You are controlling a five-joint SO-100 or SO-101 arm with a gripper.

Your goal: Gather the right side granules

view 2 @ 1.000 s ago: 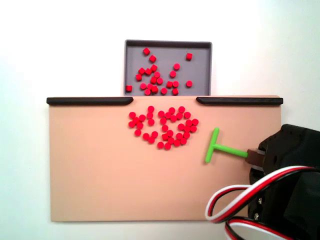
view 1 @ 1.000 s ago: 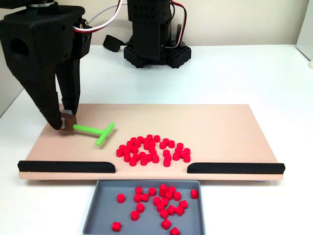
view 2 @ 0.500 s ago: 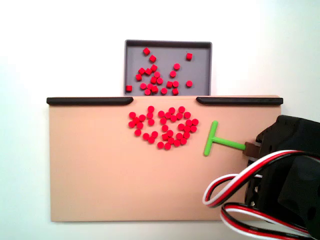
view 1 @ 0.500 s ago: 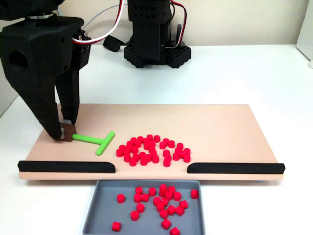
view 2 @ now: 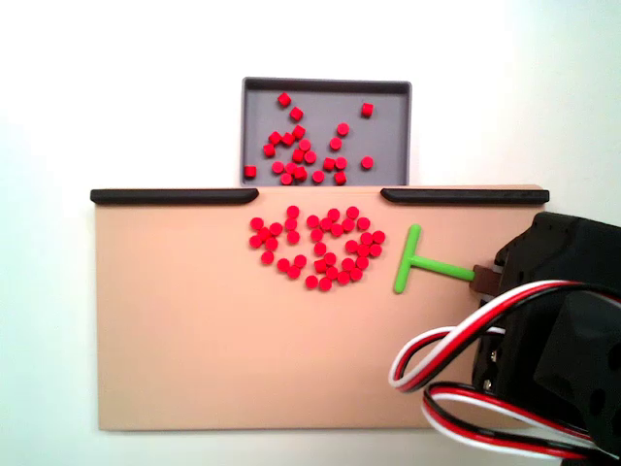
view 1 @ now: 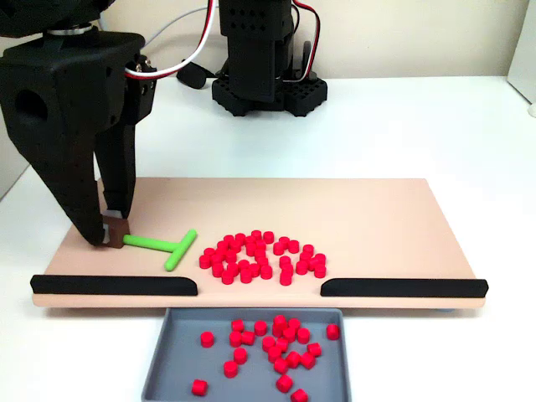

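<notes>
granules (view 1: pixel 261 255) clustered, claw (view 1: pixel 113 232) well apart

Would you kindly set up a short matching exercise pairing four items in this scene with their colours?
Things:
1. granules
2. T-shaped stick
3. tray
4. board

Colours:
A. grey
B. beige
C. bright red
D. green

Pairs: 1-C, 2-D, 3-A, 4-B

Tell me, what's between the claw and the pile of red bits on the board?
The green T-shaped stick. The claw grips its handle end, and its crossbar points toward the red granules, stopping just short of them in both fixed views.
</notes>
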